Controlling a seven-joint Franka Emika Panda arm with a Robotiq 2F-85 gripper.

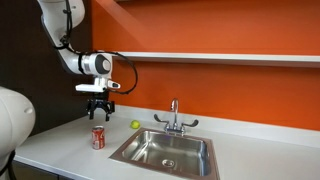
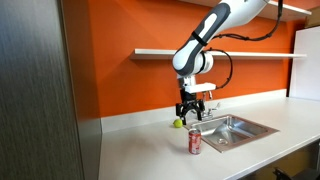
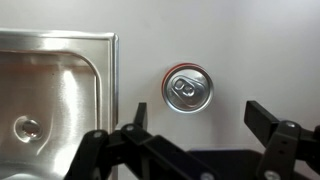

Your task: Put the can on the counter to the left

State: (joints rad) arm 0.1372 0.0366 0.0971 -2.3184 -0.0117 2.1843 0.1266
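Observation:
The red can [image 1: 98, 137] with a silvery top stands upright on the light-grey counter [image 1: 60, 150], just beside the sink's edge. It also shows in an exterior view [image 2: 195, 142] and from above in the wrist view [image 3: 187, 89]. My gripper [image 1: 99, 109] hangs above the can, open and empty, with clear air between the fingers and the can top. It shows too in an exterior view [image 2: 191, 114]. In the wrist view the open fingers [image 3: 200, 125] frame the counter [image 3: 260, 50] just below the can.
A stainless steel sink [image 1: 165, 153] with a faucet [image 1: 174, 117] sits beside the can. A small yellow-green ball [image 1: 135, 125] lies on the counter by the orange wall. A white wall shelf [image 1: 220, 57] runs above. A dark cabinet [image 2: 35, 90] stands at the counter's end.

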